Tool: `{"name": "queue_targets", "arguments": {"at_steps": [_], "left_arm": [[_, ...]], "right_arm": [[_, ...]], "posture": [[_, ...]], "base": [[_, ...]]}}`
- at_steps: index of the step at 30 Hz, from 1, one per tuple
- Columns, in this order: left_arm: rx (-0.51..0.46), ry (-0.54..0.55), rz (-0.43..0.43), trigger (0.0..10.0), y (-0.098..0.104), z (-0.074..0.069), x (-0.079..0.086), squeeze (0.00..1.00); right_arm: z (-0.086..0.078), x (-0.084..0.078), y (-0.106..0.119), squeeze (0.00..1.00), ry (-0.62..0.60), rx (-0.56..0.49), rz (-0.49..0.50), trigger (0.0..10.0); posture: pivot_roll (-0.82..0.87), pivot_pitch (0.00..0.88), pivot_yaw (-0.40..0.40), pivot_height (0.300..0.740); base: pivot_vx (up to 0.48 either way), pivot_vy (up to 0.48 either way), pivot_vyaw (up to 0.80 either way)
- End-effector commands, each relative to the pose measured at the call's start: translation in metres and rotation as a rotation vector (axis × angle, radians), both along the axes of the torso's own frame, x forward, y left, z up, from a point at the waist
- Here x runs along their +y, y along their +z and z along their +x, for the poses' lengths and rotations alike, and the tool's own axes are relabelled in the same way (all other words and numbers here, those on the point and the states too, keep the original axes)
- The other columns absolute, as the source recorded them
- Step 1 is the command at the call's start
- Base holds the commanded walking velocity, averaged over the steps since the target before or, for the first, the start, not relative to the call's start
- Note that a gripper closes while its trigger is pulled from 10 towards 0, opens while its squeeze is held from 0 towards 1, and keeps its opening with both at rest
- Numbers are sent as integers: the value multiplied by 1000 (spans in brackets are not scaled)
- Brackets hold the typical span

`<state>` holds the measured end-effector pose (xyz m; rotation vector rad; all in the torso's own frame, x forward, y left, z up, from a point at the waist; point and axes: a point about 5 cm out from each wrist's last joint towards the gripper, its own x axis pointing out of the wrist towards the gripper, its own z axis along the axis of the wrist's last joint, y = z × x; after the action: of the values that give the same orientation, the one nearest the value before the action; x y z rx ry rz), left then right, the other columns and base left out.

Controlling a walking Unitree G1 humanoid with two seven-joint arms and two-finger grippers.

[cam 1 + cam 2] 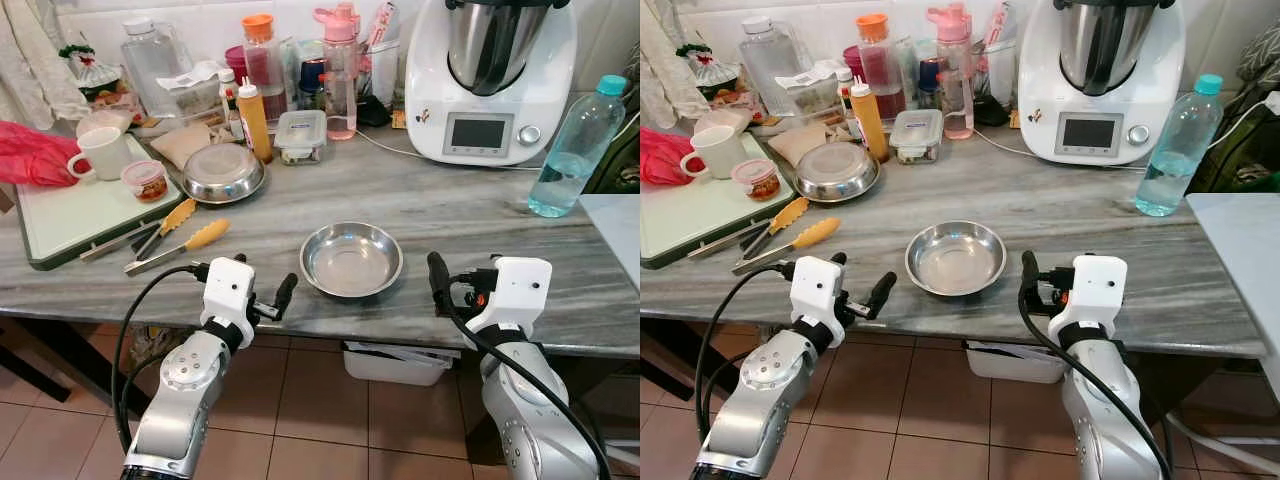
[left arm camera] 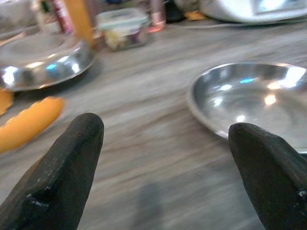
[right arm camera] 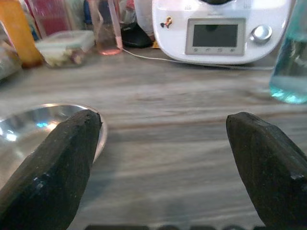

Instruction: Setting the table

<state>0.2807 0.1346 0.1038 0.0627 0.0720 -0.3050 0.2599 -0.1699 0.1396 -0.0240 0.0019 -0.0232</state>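
Head view: steel bowl (image 1: 352, 259) sits on tabletop (image 1: 480, 215) near its front edge, between left hand (image 1: 262, 297) and right hand (image 1: 452, 283). Wrist views: both hands spread wide, empty. Step, judged: approach; next, close on the rim.

Bare counter (image 1: 470, 215) beside bowl (image 1: 351, 259) — passable

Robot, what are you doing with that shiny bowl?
Nothing is being held right now. The robot stands at the grey counter with an empty steel bowl sitting near the front edge. Its left claw and right claw are both open, one at each side of the bowl, not touching it. Further back sit another steel dish, yellow-handled tongs and a water bottle.
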Motion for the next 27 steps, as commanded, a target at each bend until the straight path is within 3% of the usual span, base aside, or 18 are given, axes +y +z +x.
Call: {"name": "queue_targets", "arguments": {"at_steps": [1,7,11,16,18,21,27], "left_arm": [[4,41,15,10000,-2,2,8,0],[-61,182,70,10000,-1,3,25,0],[-64,309,65,10000,-2,2,48,0],[-73,277,108,10000,-7,-11,50,0],[-18,326,72,10000,-16,-19,54,0],[-12,339,81,10000,-18,-24,58,0],[-27,310,125,10000,-14,-26,63,0]], "right_arm": [[-1,3,-1,0,9,15,-51,10000],[-5,-1,6,0,1,-51,-87,10000],[-7,-6,3,0,18,-44,-79,10000],[-9,-9,1,0,3,-35,-117,10000],[-9,-10,-2,0,-2,-29,-129,10000],[-9,-5,-4,0,51,-23,-32,10000],[-1,5,-2,0,26,-19,-43,10000]], "posture": [[-110,7,73,740],[-111,5,74,740],[-109,4,73,740],[-102,8,69,740],[-88,11,68,740],[-77,25,62,740],[-67,42,54,740]], "base": [[0,0,0],[0,0,0],[0,0,0],[0,0,0],[0,0,0],[0,0,0],[0,0,0]]}}
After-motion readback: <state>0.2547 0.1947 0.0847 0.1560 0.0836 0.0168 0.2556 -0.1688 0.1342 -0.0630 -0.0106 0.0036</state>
